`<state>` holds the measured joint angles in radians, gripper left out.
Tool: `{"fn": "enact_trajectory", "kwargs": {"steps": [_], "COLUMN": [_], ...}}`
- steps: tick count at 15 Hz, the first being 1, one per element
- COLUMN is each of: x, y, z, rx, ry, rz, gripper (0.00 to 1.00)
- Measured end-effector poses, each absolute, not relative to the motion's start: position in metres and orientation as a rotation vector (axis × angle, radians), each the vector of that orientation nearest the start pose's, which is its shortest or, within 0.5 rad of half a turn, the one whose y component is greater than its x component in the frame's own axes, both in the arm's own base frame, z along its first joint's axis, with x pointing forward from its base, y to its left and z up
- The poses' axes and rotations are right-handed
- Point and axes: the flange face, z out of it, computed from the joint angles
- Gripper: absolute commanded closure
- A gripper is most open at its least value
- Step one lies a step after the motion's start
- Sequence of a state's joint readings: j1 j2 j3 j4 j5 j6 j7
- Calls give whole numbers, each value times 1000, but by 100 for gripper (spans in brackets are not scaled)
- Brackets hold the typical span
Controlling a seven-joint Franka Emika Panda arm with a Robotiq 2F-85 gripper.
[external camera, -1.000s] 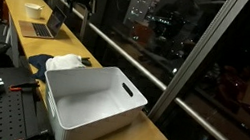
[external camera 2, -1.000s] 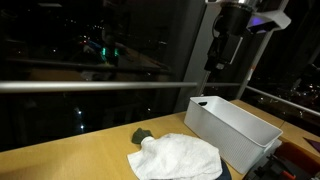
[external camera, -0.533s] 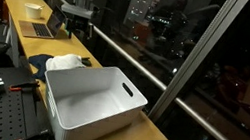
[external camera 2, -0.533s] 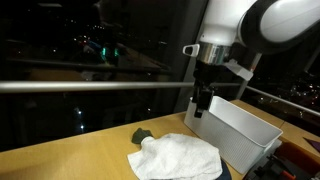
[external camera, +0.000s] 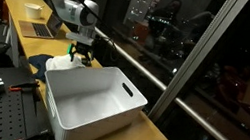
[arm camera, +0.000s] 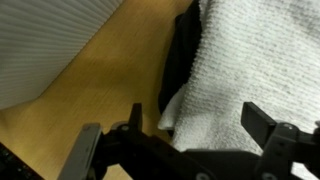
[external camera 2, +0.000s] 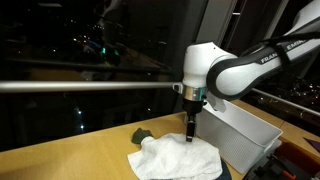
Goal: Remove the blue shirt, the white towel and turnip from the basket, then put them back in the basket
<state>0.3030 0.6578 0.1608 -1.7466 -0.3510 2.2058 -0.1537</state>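
**Cloth, plastic, wood and glass**

The white towel (external camera 2: 178, 158) is thick terry cloth; in the wrist view its looped pile looks rough and matt. The blue shirt (arm camera: 178, 70) showing at the towel's edge is a darker, smoother cloth with no pile. The basket (external camera: 96, 124) is white plastic, finely ribbed with a dull sheen. The table (arm camera: 95, 90) is light wood with a smooth satin finish. The arm's shell (external camera 2: 225, 72) is glossy white plastic, and the gripper (external camera 2: 192, 138) is matt black. The window glass (external camera: 167, 26) on the far side is glossy and mirrors lights.
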Motion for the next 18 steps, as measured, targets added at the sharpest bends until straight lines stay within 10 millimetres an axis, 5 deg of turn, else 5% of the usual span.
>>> {"fn": "enact_trajectory", "kwargs": {"steps": [1, 2, 4, 6, 10, 13, 18], "x": [590, 595, 604, 612, 626, 635, 641], "y": [266, 262, 261, 269, 287, 282, 262], "z": [175, 165, 151, 140, 135, 141, 155], "rx": [-3044, -3047, -3046, -3038, -3029, -3029, -3021], "ry": [-1316, -1297, -1257, -1233, -1200, -1160, -1115], "rz": [278, 296, 324, 344, 384, 412, 429], "gripper": [4, 28, 30, 46, 77, 98, 99]}}
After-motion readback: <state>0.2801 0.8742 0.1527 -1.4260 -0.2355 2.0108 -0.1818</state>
